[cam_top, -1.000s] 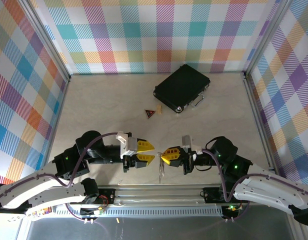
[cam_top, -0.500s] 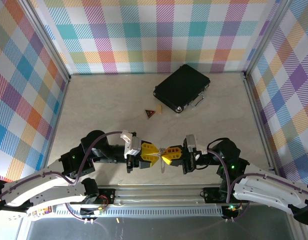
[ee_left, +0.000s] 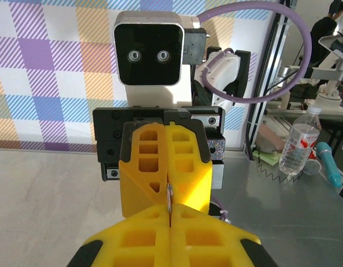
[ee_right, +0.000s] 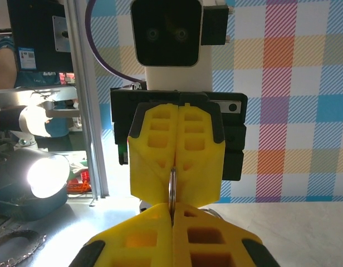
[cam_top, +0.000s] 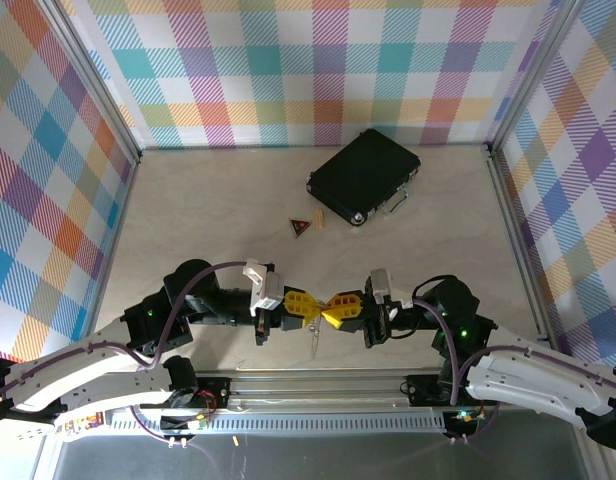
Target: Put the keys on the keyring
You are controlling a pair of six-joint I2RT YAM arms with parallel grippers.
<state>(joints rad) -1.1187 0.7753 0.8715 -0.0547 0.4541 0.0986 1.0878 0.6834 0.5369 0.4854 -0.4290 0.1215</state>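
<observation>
Overhead, well to the near side of the black case [cam_top: 366, 177], the left gripper [cam_top: 310, 303] and right gripper [cam_top: 334, 306] meet tip to tip, the keyring [cam_top: 316, 343] dangling beneath; wrist views reveal both finger pairs clamped on its thin silvery edge.

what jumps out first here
The left gripper and right gripper meet tip to tip at the near middle of the table, both shut on the thin silvery keyring between them. Farther back lie a black case and, just in front of it to the left, a small red-and-black tag.
</observation>
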